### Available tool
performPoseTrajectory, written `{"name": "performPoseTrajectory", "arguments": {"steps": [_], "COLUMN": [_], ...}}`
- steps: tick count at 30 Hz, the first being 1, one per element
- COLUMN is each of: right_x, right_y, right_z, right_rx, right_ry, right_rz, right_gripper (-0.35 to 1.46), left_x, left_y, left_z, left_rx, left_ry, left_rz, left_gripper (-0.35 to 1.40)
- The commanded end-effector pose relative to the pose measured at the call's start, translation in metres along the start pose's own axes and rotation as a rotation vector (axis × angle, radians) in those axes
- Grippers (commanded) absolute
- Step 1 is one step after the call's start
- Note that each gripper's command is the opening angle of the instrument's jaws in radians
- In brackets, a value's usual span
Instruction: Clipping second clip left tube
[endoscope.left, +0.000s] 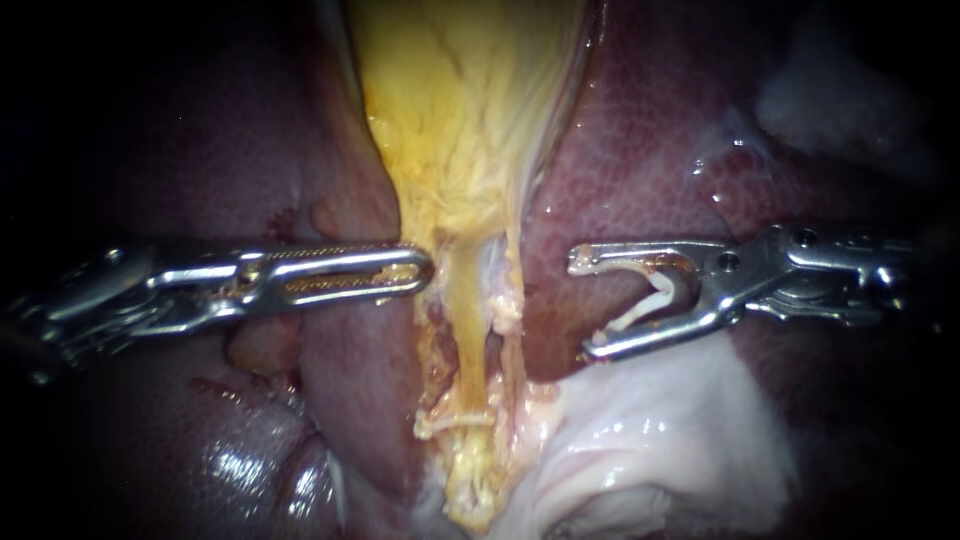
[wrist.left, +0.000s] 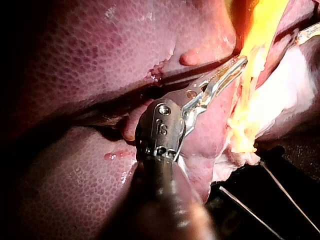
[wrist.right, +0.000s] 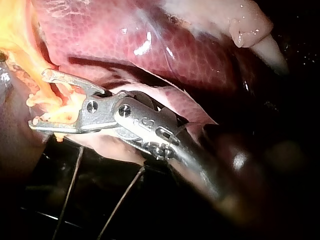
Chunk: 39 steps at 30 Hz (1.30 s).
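Observation:
The yellow gallbladder (endoscope.left: 465, 110) narrows to a yellow-stained tube (endoscope.left: 468, 335) running down the middle. A pale clip (endoscope.left: 455, 421) crosses that tube low down. My left instrument (endoscope.left: 425, 270) comes in level, its slotted jaws lying together on the yellow tissue's left edge; its tip (wrist.left: 241, 63) meets the same tissue in the left wrist view. My right instrument (endoscope.left: 583, 305) stands just right of the tube, apart from it, with its jaws open and a pale clip (endoscope.left: 652, 298) seated in their throat. In the right wrist view its open jaws (wrist.right: 40, 100) face the yellow tissue (wrist.right: 30, 55).
Dark red liver (endoscope.left: 660, 130) lies on both sides of the gallbladder. Pale white tissue (endoscope.left: 660, 440) spreads under my right instrument. Thin wires (wrist.right: 70, 185) cross the dark bench below the tissue, and wires (wrist.left: 280, 187) also show past my left instrument.

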Motion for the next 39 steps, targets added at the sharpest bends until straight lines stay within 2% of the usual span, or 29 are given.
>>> {"name": "performPoseTrajectory", "arguments": {"steps": [1, 4, 8, 11, 18, 22, 26, 31, 34, 36, 39], "right_x": [0.0, -0.0004, -0.0016, -0.0033, -0.0101, -0.0139, -0.0158, -0.0159, -0.0154, -0.015, -0.0142], "right_y": [0.0, -0.0001, -0.0004, -0.0004, 0.001, 0.0027, 0.0044, 0.005, 0.0042, 0.0033, 0.0019], "right_z": [0.0, 0.0001, 0.0008, 0.0023, 0.0089, 0.0116, 0.0129, 0.0145, 0.0154, 0.0156, 0.0158], "right_rx": [0.0, 0.0, 0.009, 0.022, 0.061, 0.06, 0.058, 0.068, 0.111, 0.149, 0.205], "right_ry": [0.0, -0.001, -0.004, -0.005, 0.022, 0.006, -0.01, -0.011, -0.006, 0.016, 0.026], "right_rz": [0.0, -0.003, -0.014, -0.036, -0.011, 0.013, 0.028, 0.038, 0.065, 0.077, 0.099], "right_gripper": [0.6, 0.6, 0.6, 0.6, 0.6, 0.6, 0.6, 0.6, 0.6, 0.6, 0.59], "left_x": [-0.0006, -0.0025, -0.0052, -0.0063, -0.0061, -0.0061, -0.0061, -0.006, -0.006, -0.006, -0.006], "left_y": [-0.0001, -0.0004, -0.0005, -0.0002, 0.0, -0.0002, -0.0006, -0.0007, -0.0007, -0.0006, -0.0002], "left_z": [-0.0007, -0.0032, -0.0072, -0.0093, -0.0097, -0.0098, -0.0098, -0.0098, -0.0097, -0.0097, -0.0096], "left_rx": [0.005, 0.004, -0.013, -0.019, -0.023, -0.024, -0.026, -0.028, -0.028, -0.027, -0.026], "left_ry": [0.003, 0.006, -0.035, -0.057, -0.062, -0.063, -0.063, -0.064, -0.064, -0.064, -0.064], "left_rz": [-0.002, -0.012, -0.029, -0.044, -0.038, -0.039, -0.039, -0.039, -0.039, -0.039, -0.039], "left_gripper": [-0.35, -0.35, -0.35, -0.35, -0.35, -0.35, -0.35, -0.35, -0.35, -0.35, -0.35]}}
